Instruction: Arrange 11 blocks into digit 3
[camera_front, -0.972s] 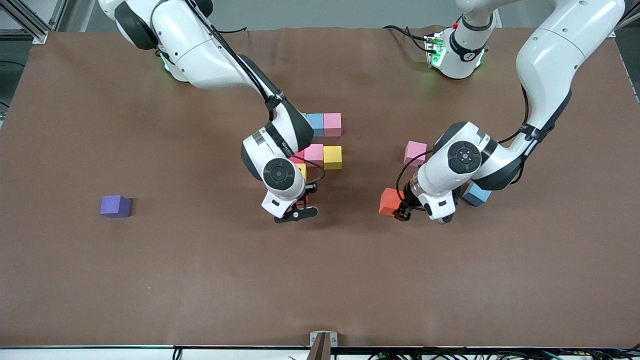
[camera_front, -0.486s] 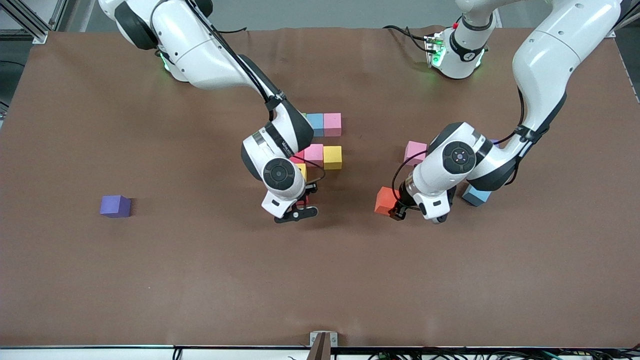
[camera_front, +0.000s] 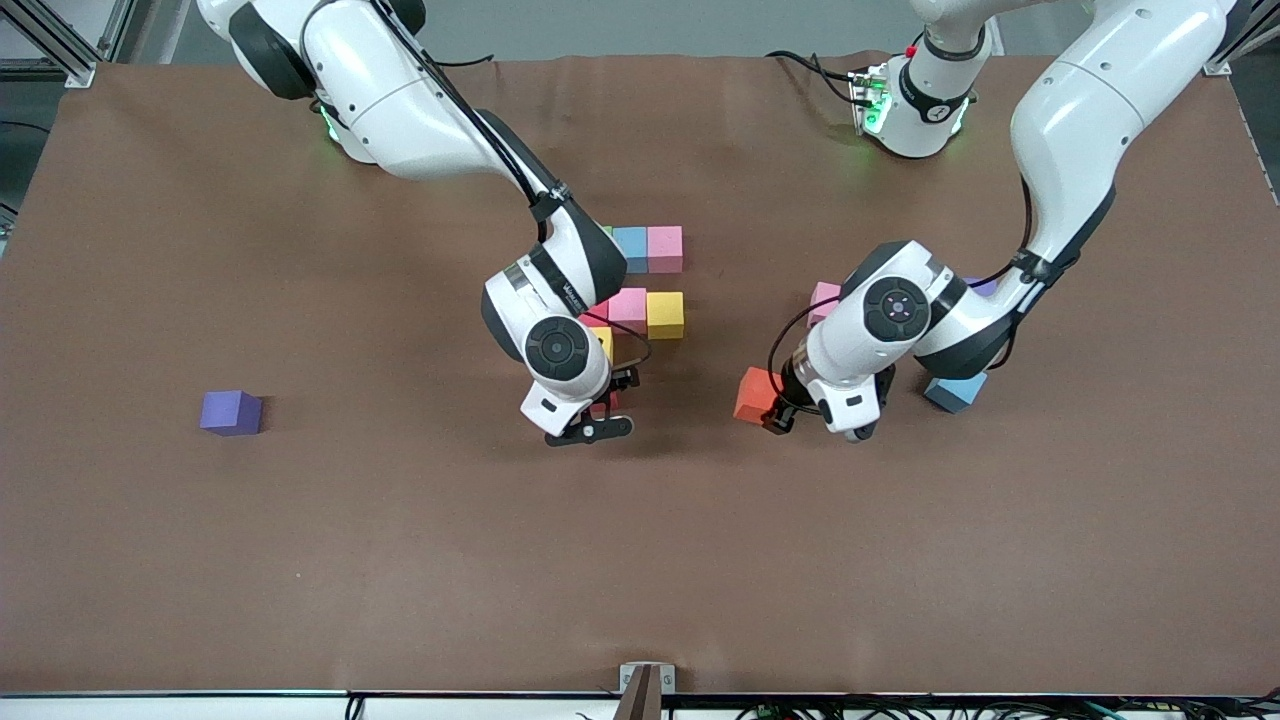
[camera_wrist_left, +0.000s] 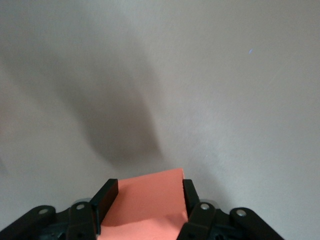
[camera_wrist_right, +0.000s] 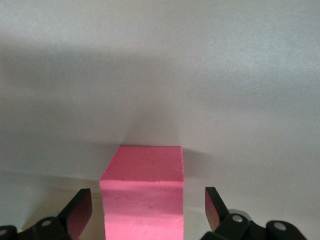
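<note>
- Since a second ago the left gripper (camera_front: 778, 418) has carried the orange block (camera_front: 752, 396) toward the right arm's end of the worktop (camera_front: 400, 560), and the right gripper (camera_front: 598, 412) has let go of its block.
- The left gripper's fingers (camera_wrist_left: 106, 196) are clamped on the orange block's two sides; it is over bare worktop, well apart from the cluster.
- The right gripper's fingers (camera_wrist_right: 80, 207) stand wide on either side of a block that looks pink (camera_wrist_right: 142, 192) in the right wrist view, with a gap on each side; it sits at the cluster's edge nearest the front camera.
- The cluster holds a yellow block (camera_front: 665, 314), pink blocks (camera_front: 628, 305), (camera_front: 665, 248) and a light blue block (camera_front: 630, 248).
- Beside the left arm lie a pink block (camera_front: 824, 297) and a light blue block (camera_front: 952, 393).
- A purple cube (camera_front: 231, 412) sits alone toward the right arm's end, with open brown surface all around it and along the front edge.
</note>
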